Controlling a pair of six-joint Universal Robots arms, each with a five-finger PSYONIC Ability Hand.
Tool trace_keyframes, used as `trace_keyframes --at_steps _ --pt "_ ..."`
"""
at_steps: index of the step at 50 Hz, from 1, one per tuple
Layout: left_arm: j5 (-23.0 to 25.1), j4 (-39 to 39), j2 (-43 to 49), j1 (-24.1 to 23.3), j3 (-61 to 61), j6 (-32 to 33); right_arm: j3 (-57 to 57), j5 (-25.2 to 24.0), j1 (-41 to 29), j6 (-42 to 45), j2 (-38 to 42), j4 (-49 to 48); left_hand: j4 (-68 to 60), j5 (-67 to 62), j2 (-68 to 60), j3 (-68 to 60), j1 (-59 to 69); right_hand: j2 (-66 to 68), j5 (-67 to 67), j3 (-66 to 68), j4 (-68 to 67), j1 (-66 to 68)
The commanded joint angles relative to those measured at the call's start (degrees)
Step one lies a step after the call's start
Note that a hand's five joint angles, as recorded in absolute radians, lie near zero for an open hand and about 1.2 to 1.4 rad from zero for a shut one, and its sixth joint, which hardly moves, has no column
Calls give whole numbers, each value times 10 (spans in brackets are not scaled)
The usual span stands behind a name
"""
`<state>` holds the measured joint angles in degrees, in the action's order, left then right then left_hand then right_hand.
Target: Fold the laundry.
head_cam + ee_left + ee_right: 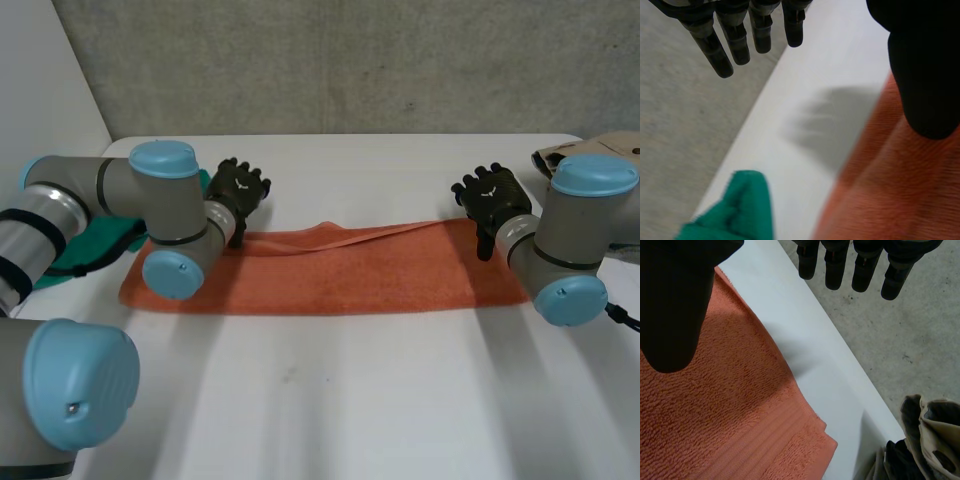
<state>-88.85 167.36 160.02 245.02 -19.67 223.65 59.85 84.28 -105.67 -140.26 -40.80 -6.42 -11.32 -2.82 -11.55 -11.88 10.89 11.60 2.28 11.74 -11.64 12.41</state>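
Note:
An orange towel (pixel 340 270) lies folded in a long strip across the white table (pixel 330 390), with a raised crease along its far edge. My left hand (pixel 238 190) hovers above the towel's far left corner, fingers (pixel 725 47) straight and apart from the thumb (pixel 925 75), holding nothing. The towel (pixel 890 190) lies under that thumb. My right hand (pixel 490 195) hovers above the far right corner, fingers (pixel 860 267) straight, thumb (pixel 675 305) over the towel (pixel 725 425), empty too.
A green cloth (pixel 85 250) lies behind my left arm at the table's left side, its tip (pixel 737 210) near the towel. Beige and dark laundry (pixel 922 440) is heaped at the far right corner (pixel 585 155). A grey wall stands behind the table.

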Motion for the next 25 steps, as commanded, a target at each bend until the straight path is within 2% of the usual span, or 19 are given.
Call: trace_keyframes --at_steps 1,4,6,12,13,16,18,19,25 --pt "-18 20 128 25 229 131 11 9 -4 0 -16 0 13 28 16 19 -9 -16 -23 -17 16 -24" --pt "-28 31 167 34 292 160 17 10 -3 0 -22 -3 13 28 16 19 -9 -16 -23 -17 16 -24" --pt "-40 24 158 33 281 138 24 10 -2 -3 -30 -5 13 28 16 19 -9 -16 -23 -17 16 -24" --pt "-31 13 51 28 123 8 35 7 -1 -5 -45 -11 13 28 16 19 -9 -16 -23 -17 16 -24" --pt "-17 30 20 28 73 -23 36 7 -1 -5 -47 -11 13 28 16 19 -9 -16 -23 -17 16 -24" --pt "8 51 -24 27 5 -58 35 7 -1 -7 -49 -11 13 28 16 19 -9 -16 -23 -17 16 -24" --pt "42 53 -59 23 -48 -78 36 6 -1 -11 -52 -8 13 28 16 19 -9 -16 -23 -17 16 -24" --pt "67 44 -76 20 -72 -87 36 5 -1 -12 -53 -7 13 28 16 19 -9 -16 -23 -17 16 -24" --pt "124 -21 -89 7 -94 -107 37 4 -1 -13 -53 -7 13 28 16 19 -9 -16 -23 -17 16 -24"
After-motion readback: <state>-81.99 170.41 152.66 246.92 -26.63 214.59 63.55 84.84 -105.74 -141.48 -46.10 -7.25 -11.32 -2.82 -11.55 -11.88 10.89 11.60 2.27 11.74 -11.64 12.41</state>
